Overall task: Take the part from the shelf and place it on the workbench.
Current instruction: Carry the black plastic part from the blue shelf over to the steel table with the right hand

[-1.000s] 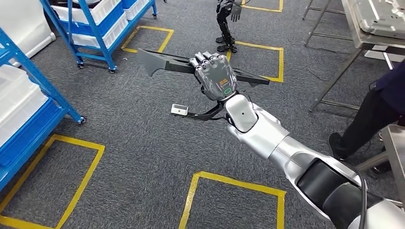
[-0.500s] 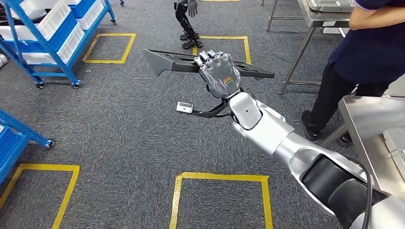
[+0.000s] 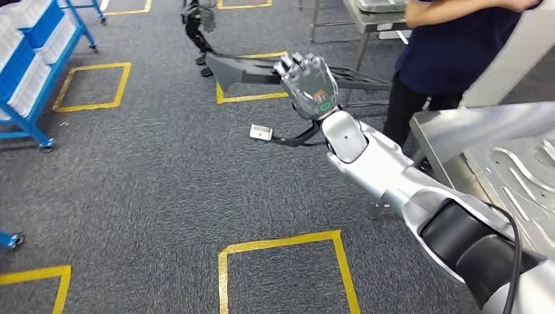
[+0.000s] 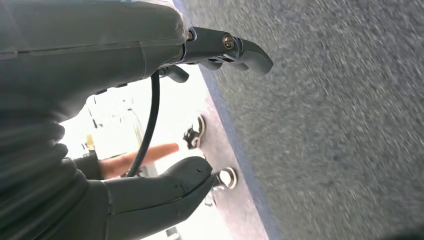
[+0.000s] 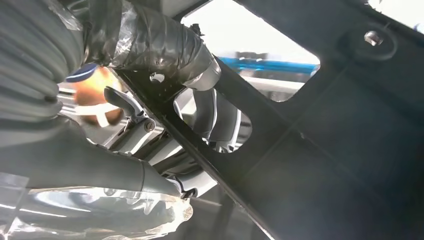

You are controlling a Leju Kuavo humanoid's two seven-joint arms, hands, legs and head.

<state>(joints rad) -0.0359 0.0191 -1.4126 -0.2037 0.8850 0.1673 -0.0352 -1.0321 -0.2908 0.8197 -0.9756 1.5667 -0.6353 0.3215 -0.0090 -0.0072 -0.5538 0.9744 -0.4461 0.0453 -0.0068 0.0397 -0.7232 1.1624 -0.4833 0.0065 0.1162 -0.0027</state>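
In the head view the right hand [image 3: 309,85] is stretched forward at the end of the silver right arm [image 3: 386,176], back of the hand up, its fingers curled over the long dark grey part [image 3: 242,69] and clamped on it. The part is carried in the air above the grey carpet [image 3: 150,176], lying roughly level and crosswise to the arm, reaching out past both sides of the hand. The right wrist view adds the underside: the part [image 5: 310,150] is a flat black plate with rounded cut-out windows and a bolt head, and the thick thumb [image 5: 165,47] presses against its rib. The left wrist view shows the left hand [image 4: 215,50] hanging over blurred carpet with its dark fingers apart and nothing between them.

The part is thin and wing-like, with a pointed, notched end on the robot's left and a slimmer openwork end on its right.

The metal workbench [image 3: 458,131] stands at the right edge of the head view, with a pressed metal sheet [image 3: 517,176] lying on it. A person in dark clothes [image 3: 445,59] stands just beside its far corner, close behind the part's right end. A small white box [image 3: 261,133] is fixed on a rigid black bracket at the wrist. A blue shelf with white bins [image 3: 33,65] stands far left, another robot's legs [image 3: 196,33] beyond the part, and yellow tape squares [image 3: 281,268] mark the carpet.
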